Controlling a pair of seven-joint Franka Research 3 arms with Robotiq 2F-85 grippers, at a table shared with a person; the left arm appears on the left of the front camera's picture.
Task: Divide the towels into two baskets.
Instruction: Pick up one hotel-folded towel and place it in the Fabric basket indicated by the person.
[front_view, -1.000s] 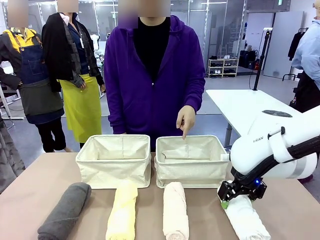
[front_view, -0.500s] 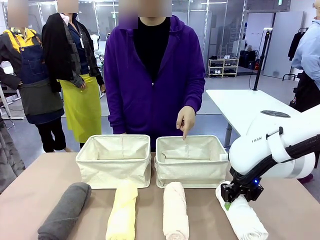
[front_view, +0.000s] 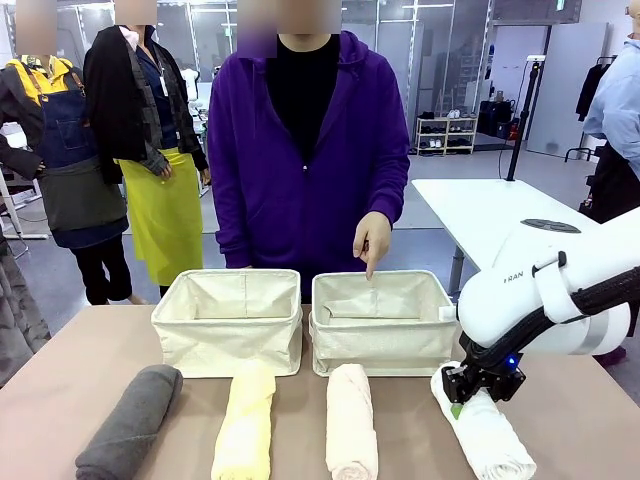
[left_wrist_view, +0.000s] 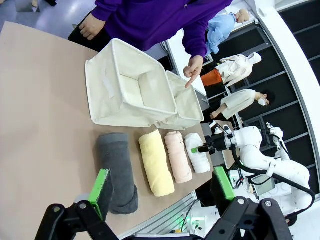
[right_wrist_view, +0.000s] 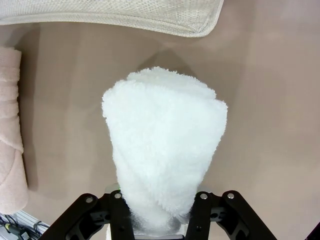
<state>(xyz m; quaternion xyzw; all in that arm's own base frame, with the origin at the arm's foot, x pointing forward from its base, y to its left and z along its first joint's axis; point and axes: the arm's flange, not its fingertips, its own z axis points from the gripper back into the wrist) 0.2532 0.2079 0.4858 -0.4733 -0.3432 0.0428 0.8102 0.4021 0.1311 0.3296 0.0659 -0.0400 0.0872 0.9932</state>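
Right gripper (front_view: 478, 386): black fingers (right_wrist_view: 122, 212) clamped on the far half of the white fluffy towel roll (right_wrist_view: 165, 140), its pile pinched narrow between them. The roll lies flat on the matte brown tabletop (front_view: 60, 390), at 5 o'clock of the right-hand cream canvas basket (front_view: 380, 350) and near its front corner. A strip of bare table separates them.

Left gripper (left_wrist_view: 162, 187): green pads (left_wrist_view: 102, 192) spread wide, nothing between them, held high over the table's near edge.

Row at 9 o'clock of the white roll, all lengthwise and apart: pale peach towel roll (front_view: 350, 420), pale yellow towel roll (front_view: 245, 420), dark grey towel roll (front_view: 130, 425), the last one angled. At 12 o'clock of this row are the left-hand cream canvas basket (front_view: 228, 345) and the right-hand one, side by side, touching or nearly so. Both are rectangular with soft creased walls and open tops.

A person in a purple hooded jacket (front_view: 310, 150) stands at the far edge, one hand (front_view: 372, 238) pointing an index finger down over the right-hand basket's far rim.

Room: grey floor, glass partitions, a white table (front_view: 480, 200) at 3 o'clock.
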